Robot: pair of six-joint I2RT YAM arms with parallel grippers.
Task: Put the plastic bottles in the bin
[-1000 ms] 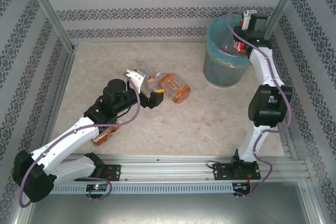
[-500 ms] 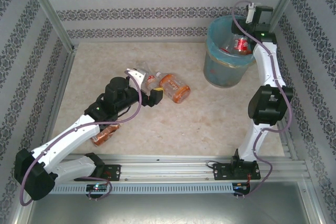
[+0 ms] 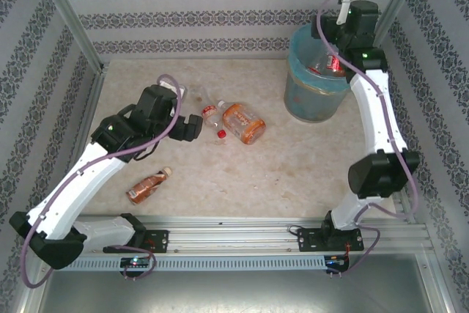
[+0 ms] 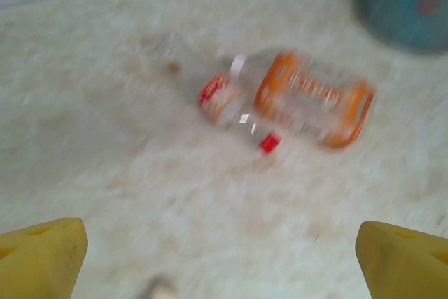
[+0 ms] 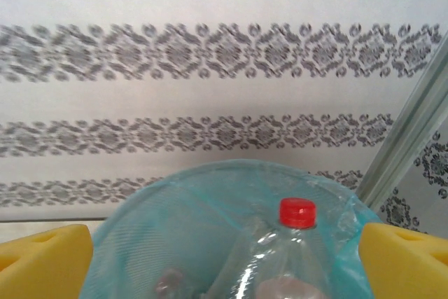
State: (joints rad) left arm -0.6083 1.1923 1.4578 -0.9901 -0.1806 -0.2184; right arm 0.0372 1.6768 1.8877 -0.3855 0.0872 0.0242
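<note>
My left claw (image 4: pixel 222 257) stands spread wide and holds nothing. The red-label bottle (image 4: pixel 225 97) and the orange-label bottle (image 4: pixel 313 99) lie side by side on the table (image 4: pixel 105 173), at twelve to one o'clock from it and apart from my pads. My right claw (image 5: pixel 224 257) is also spread and empty, over the bin (image 5: pixel 161 222). A red-capped bottle (image 5: pixel 297 213) lies inside, at about one o'clock.

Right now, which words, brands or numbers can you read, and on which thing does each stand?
None can be read.
Orange label on the big bottle: white print, too blurred.
Red label on the small bottle: too blurred.
Red label on the binned bottle: too small.
</note>
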